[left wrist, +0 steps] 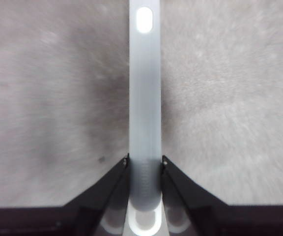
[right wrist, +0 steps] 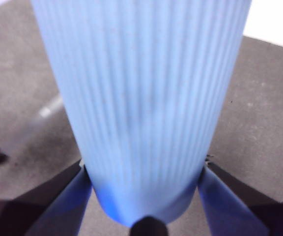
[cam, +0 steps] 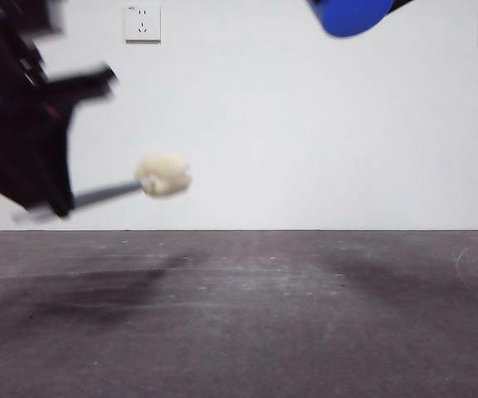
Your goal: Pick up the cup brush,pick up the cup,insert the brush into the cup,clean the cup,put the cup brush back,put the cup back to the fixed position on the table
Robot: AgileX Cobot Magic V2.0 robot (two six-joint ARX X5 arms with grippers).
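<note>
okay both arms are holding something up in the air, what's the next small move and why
Probably lower the brush to the table and let it go. The left pincer grips the handle, the right pincer grips the cup, and both are held apart above the table.

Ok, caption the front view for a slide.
Left gripper holds the brush above the table; the blue cup hangs high.

The cup (cam: 351,15) is cut off by the front view's top edge, only a blurred blue part showing. The left gripper (cam: 52,203) is motion-smeared and hides the cup brush (cam: 163,176) handle behind its jaws. In the right wrist view the cup's rim runs out of frame beyond the right gripper (right wrist: 144,196).
</note>
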